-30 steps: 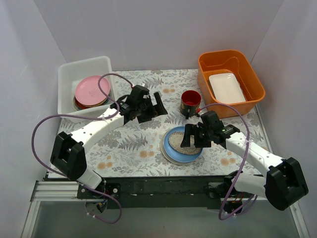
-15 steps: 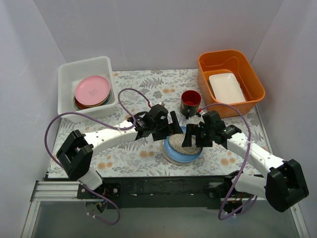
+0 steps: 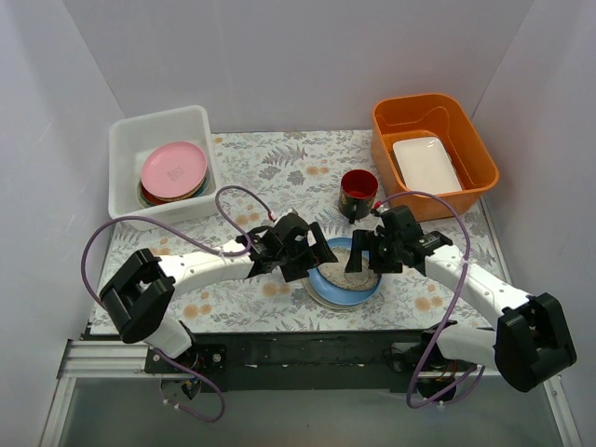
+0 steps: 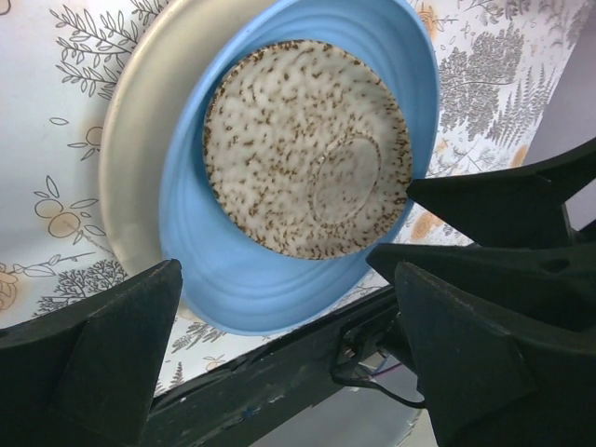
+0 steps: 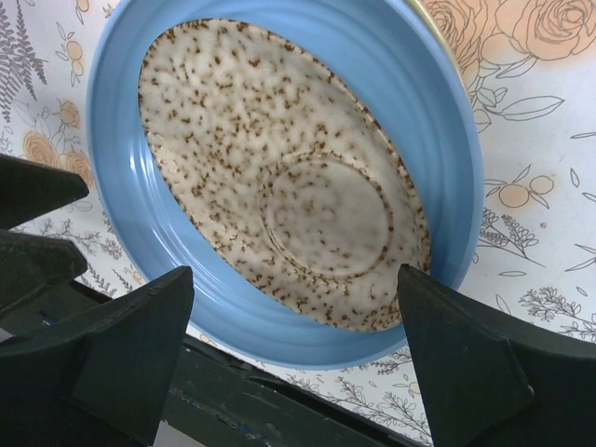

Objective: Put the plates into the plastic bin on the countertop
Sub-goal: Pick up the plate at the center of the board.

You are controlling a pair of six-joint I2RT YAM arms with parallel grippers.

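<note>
Plates [image 3: 321, 282] lie in a small stack at the lower middle of the top view, on the countertop [image 3: 279, 168], close to its near edge and the black rail [image 3: 307, 349] below it. Uppermost is a speckled cream plate [image 3: 351, 268], set inside a light blue plate [image 4: 233, 289], which sits off-centre on a pale plate [image 4: 135, 158] whose rim shows along the left in the left wrist view.

The left gripper [image 3: 312, 253] reaches the stack from the left and the right gripper [image 3: 365, 255] from the right, their tips close to one another over the plates. Each is spread wide and grips nothing: in the left wrist view the left gripper's [image 4: 289, 349] fingers [image 4: 112, 345] frame the stack from the bottom corners, and the right gripper's [image 5: 293, 349] fingers [image 5: 466, 363] do the same in its own view.

The plastic bin [image 3: 124, 163] stands at the upper left, against the wall, with more plates piled inside and a pink plate [image 3: 173, 168] on top. A faint mark in the middle of the pink plate is too small to read.

Bare flowered cloth lies between bin and stack. A dark red mug [image 3: 358, 191] stands just above the stack, near the right gripper; a pale marking on its side cannot be made out. At the upper right an orange tub [image 3: 470, 130] holds a white rectangular dish [image 3: 426, 165]. White walls [image 3: 298, 65] close the left, back and right.
</note>
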